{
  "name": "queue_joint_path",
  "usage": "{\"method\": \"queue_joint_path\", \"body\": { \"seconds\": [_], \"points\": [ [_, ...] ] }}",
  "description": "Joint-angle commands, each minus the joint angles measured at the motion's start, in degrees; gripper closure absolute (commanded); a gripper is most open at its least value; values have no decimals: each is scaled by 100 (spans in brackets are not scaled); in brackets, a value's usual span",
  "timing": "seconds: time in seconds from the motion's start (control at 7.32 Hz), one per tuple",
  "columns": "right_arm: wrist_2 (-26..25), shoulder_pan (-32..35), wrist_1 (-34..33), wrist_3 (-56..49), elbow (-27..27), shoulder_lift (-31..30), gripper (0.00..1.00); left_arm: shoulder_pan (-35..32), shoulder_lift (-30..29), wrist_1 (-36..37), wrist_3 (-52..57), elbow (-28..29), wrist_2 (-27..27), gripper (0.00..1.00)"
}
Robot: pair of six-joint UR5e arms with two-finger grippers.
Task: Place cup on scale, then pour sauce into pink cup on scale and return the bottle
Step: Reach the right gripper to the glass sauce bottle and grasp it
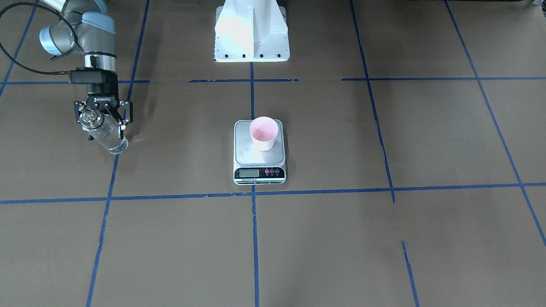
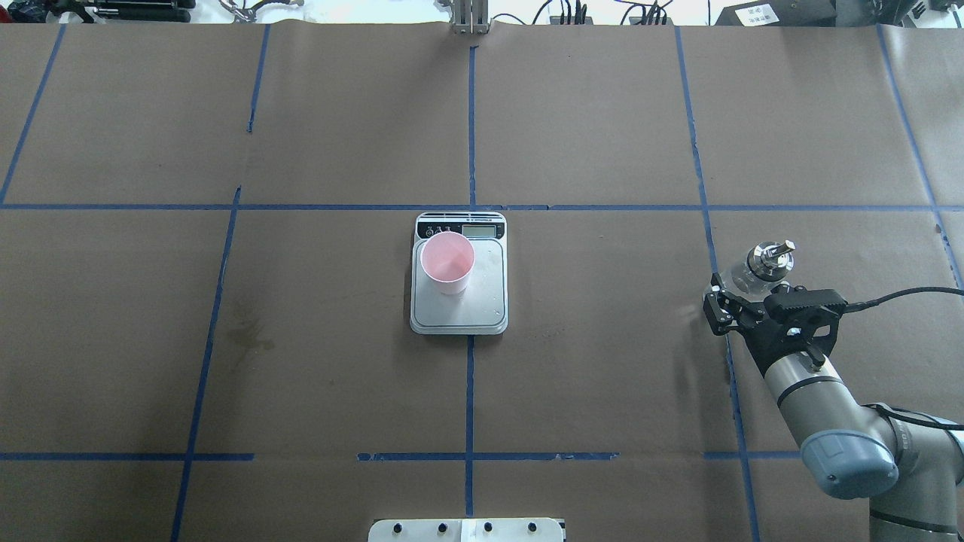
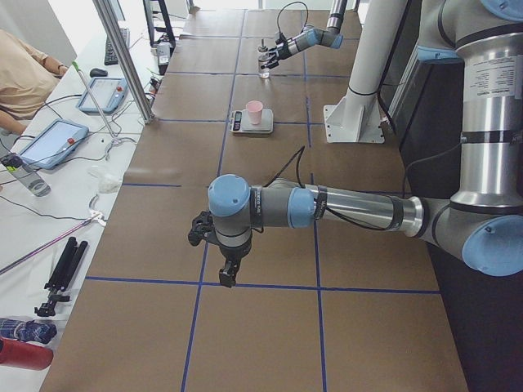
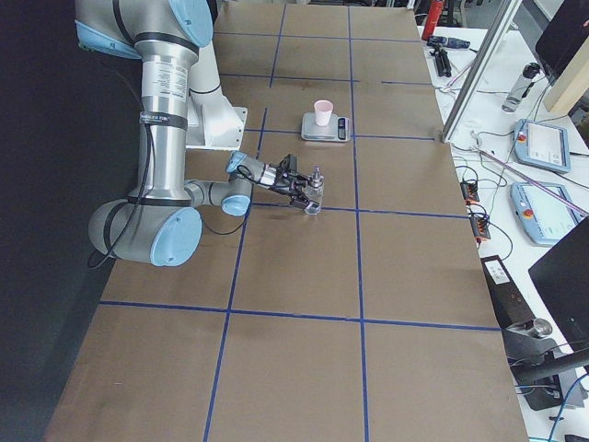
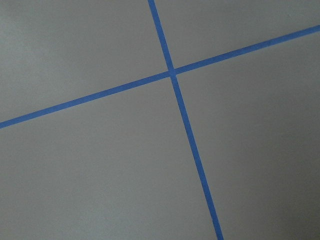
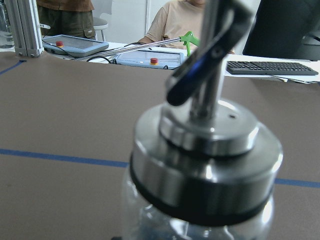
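Table (image 2: 602, 376): bottle (image 2: 762, 265) well apart from scale (image 2: 486, 290)

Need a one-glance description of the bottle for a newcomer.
On the brown table with the blue tape grid, start at the scale in the middle and go toward the robot's right arm. The bottle is there, between the fingers of the right end effector. It is the only clear glass thing, with a shiny silver collar and spout, unlike the opaque pink cup.

The brown-papered table (image 2: 602, 113), gridded with blue tape (image 2: 471, 128), bore the scale (image 2: 483, 301) at its centre and the robot's white pedestal (image 1: 251, 34).
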Motion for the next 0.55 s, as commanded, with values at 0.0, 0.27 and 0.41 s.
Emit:
{"method": "queue_joint_path", "body": {
  "seconds": [0.0, 0.27, 0.41],
  "points": [
    [-254, -2, 188, -96, 4, 0, 100, 0, 0, 0, -3, -9, 0, 0],
    [-449, -2, 846, -201, 48, -8, 100, 0, 0, -9, -3, -18, 0, 0],
    [-563, -11, 849, -629, 100, 26, 100, 0, -9, -9, -3, -18, 0, 0]
  ]
}}
